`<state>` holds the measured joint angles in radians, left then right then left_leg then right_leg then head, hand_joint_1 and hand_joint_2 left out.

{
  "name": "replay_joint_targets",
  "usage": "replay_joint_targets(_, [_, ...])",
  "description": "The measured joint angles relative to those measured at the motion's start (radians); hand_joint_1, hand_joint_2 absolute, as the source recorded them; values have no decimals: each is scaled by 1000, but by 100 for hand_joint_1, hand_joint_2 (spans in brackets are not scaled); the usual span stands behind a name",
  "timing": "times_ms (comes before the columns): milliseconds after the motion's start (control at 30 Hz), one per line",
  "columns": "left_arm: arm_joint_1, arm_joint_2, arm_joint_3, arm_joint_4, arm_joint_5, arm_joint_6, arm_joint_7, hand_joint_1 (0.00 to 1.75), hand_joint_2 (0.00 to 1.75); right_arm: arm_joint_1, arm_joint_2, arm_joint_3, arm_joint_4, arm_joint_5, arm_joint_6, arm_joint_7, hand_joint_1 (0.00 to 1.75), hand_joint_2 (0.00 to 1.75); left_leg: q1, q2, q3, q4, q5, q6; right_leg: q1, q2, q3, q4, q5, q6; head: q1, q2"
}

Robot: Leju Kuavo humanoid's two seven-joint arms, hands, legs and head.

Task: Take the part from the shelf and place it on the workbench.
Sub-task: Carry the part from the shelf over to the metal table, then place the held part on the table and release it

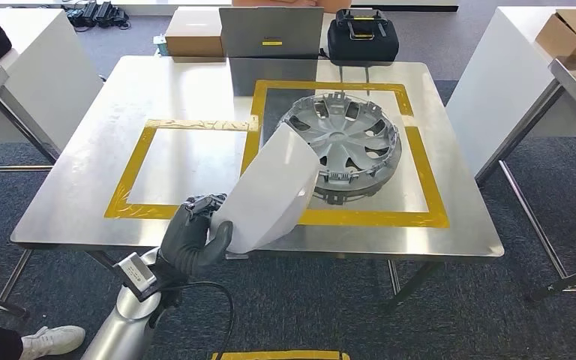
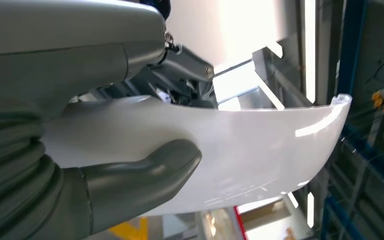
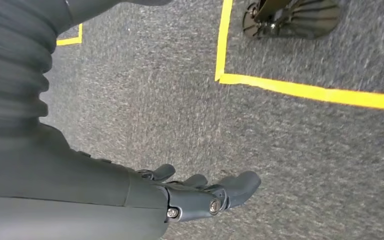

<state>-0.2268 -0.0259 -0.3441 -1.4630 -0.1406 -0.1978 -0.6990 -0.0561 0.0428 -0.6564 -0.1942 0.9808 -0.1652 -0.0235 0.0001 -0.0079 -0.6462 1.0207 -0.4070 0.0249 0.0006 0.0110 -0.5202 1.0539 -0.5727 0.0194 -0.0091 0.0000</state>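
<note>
Steel table (image 1: 82,202) ahead; left hand (image 1: 193,241) grips the white panel (image 1: 274,191) (right hand (image 3: 205,192) hangs empty) — lower it flat into the left taped square (image 1: 139,169).

**Workbench layout, head view**

Workbench (image 1: 82,202) ahead. Wheel cover (image 1: 345,146) lies on it, inside right taped square (image 1: 420,161); left taped square (image 1: 131,176) beside it. Part (image 1: 274,191) held above front edge, overlapping wheel cover. Boxes behind.
</note>
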Motion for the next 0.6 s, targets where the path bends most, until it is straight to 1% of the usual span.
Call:
replay_joint_targets(33, [-1, -3, 0, -2, -3, 1, 0, 175, 175, -1, 0, -1, 0, -2, -1, -1, 0, 175, 2, 1, 4, -3, -3, 5, -2, -2, -24, 47, -23, 6, 2, 0])
replay_joint_targets(100, [-1, -7, 0, -5, -12, 7, 0, 175, 175, 1, 0, -5, 0, -5, -5, -1, 0, 175, 3, 2, 10, -4, -11, 10, -6, -3, -104, 176, -73, 14, 8, 0])
replay_joint_targets(133, [1, -8, 0, -6, -16, 12, 0, 175, 175, 2, 0, -8, 0, -5, -6, 0, 0, 175, 3, 2, 13, -4, -15, 10, -8, -3, -140, 226, -82, 16, 10, 0])
replay_joint_targets(167, [3, -8, 0, -8, -21, 15, 1, 175, 175, 3, 0, -11, 0, -5, -7, 0, 0, 175, 4, 1, 16, -3, -19, 9, -10, -4, -162, 244, -72, 18, 11, 0])
replay_joint_targets(200, [6, -9, 0, -11, -25, 19, 1, 175, 175, 4, 0, -13, 0, -4, -8, 1, 0, 175, 5, 1, 21, -3, -23, 7, -13, -4, -164, 224, -42, 20, 12, 0])
replay_joint_targets(233, [10, -10, 0, -15, -27, 22, 2, 175, 175, 4, 0, -14, 0, -3, -8, 2, 0, 175, 6, 1, 27, -1, -28, 4, -15, -5, -147, 168, 2, 21, 13, 0])
replay_joint_targets(267, [13, -10, 0, -20, -30, 24, 2, 175, 175, 4, 0, -15, 0, -2, -7, 4, 0, 175, 4, 0, 32, 1, -34, -1, -18, -7, -121, 97, 43, 23, 14, 0])
replay_joint_targets(300, [15, -11, 0, -26, -33, 26, 3, 175, 175, 4, 2, -15, 1, -2, -6, 5, 0, 175, 2, -2, 35, 7, -42, 1, -21, -7, -97, 36, 75, 23, 17, 0])
replay_joint_targets(333, [16, -12, 0, -31, -35, 28, 5, 175, 175, 3, 3, -15, 1, -1, -5, 7, 0, 175, -3, -2, 36, 11, -49, 1, -24, -7, -82, -4, 90, 21, 16, 0])
replay_joint_targets(367, [17, -12, 0, -37, -38, 30, 6, 175, 175, 3, 4, -15, 2, 1, -5, 7, 0, 175, -8, -3, 36, 14, -55, 3, -25, -7, -75, -21, 93, 18, 14, 0])
replay_joint_targets(400, [18, -12, 1, -41, -40, 31, 8, 175, 175, 3, 5, -15, 3, 2, -5, 6, 0, 175, -10, -4, 37, 15, -59, 5, -25, -6, -75, -21, 91, 13, 11, 0])
replay_joint_targets(467, [19, -12, 4, -48, -42, 34, 11, 175, 175, 4, 4, -15, 3, 4, -11, 5, 0, 175, -10, -2, 42, 9, -56, -1, -23, -6, -73, -21, 89, 7, 5, 0])
replay_joint_targets(567, [23, -12, 14, -55, -49, 44, 17, 175, 175, 4, 4, -15, 3, 6, -14, 7, 0, 175, -7, -2, 48, 1, -50, -15, -21, -6, -72, -21, 88, 1, 4, 0])
replay_joint_targets(600, [27, -12, 18, -58, -54, 51, 19, 175, 175, 4, 4, -15, 3, 8, -14, 8, 0, 175, -6, -2, 49, 0, -49, -18, -20, -6, -72, -21, 87, -1, 4, 0])
